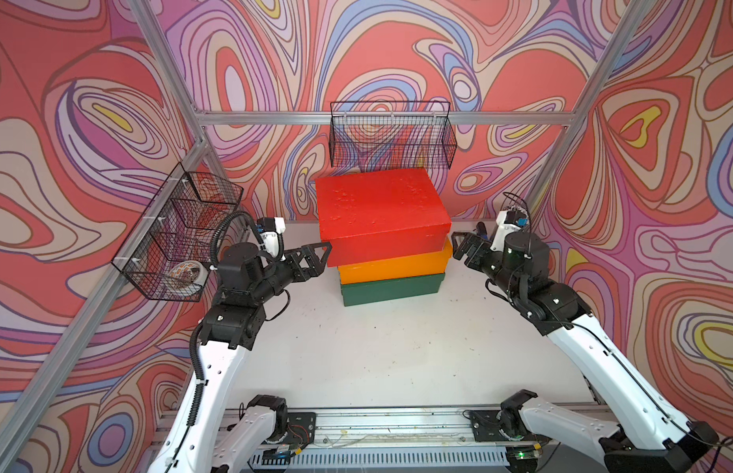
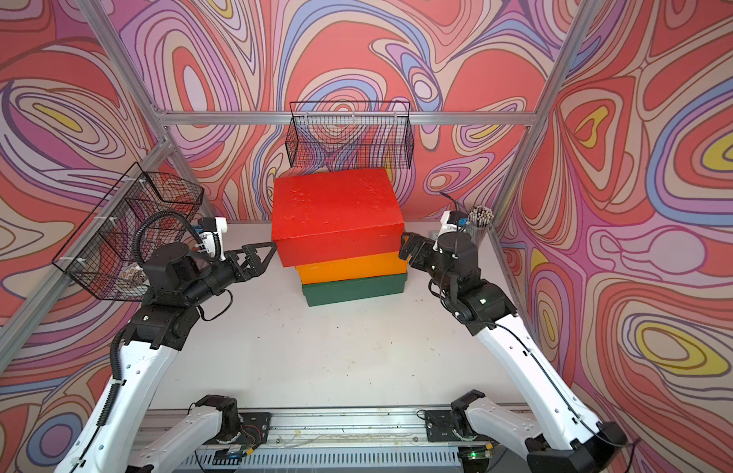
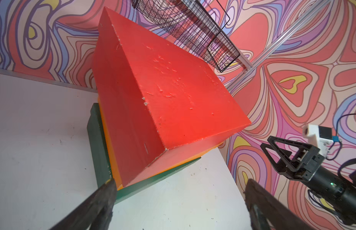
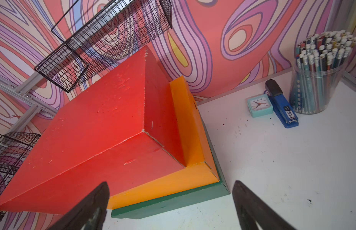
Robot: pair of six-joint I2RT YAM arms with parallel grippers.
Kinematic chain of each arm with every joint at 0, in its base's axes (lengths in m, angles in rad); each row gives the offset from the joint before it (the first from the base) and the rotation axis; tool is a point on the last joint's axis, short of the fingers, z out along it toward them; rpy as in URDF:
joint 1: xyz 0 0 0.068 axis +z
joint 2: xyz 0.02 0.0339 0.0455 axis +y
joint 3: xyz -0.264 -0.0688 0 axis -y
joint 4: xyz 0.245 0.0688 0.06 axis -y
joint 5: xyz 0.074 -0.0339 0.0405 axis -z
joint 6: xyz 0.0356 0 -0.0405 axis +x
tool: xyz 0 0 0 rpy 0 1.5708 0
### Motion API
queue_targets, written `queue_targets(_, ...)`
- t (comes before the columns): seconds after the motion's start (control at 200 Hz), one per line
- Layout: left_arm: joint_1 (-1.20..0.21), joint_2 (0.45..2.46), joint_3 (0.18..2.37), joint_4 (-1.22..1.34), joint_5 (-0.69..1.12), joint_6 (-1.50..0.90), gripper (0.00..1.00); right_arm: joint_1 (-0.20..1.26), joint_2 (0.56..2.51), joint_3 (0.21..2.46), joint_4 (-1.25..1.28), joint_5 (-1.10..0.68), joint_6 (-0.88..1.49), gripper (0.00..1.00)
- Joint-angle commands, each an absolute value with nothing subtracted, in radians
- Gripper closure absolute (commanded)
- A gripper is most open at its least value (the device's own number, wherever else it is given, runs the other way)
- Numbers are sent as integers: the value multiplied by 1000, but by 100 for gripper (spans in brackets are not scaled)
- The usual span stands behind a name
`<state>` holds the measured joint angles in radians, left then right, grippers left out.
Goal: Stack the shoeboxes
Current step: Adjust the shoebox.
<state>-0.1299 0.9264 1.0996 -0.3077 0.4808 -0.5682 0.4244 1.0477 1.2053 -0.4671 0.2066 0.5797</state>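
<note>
red cardboard shoebox [image 1: 379,204] on orange shoebox [image 1: 393,266] on dark green shoebox [image 1: 391,291] | left gripper [image 1: 318,258], right gripper [image 1: 463,246]: spread empty, flanking to steady

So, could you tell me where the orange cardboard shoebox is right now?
In both top views the orange cardboard shoebox sits mid-stack at the far centre of the table, on the dark green shoebox and under the red shoebox.

Bright, even light from above, soft shadows, faint sheen on the red shoebox [image 3: 183,95], edges bowed.
</note>
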Motion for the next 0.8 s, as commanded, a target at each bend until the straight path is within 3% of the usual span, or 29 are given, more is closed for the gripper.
queue_targets(0.0, -124, 925, 1127, -335, 428, -547, 0, 420, 1011, 1179, -454, 255, 581, 2)
queue_targets(0.506, -124, 1103, 1282, -278, 361, -570, 0, 419, 1033, 1224, -440, 158, 536, 2)
queue_targets(0.796, -125, 1268, 1345, -201, 442, -622, 0, 419, 1098, 1267, -476, 127, 533, 2)
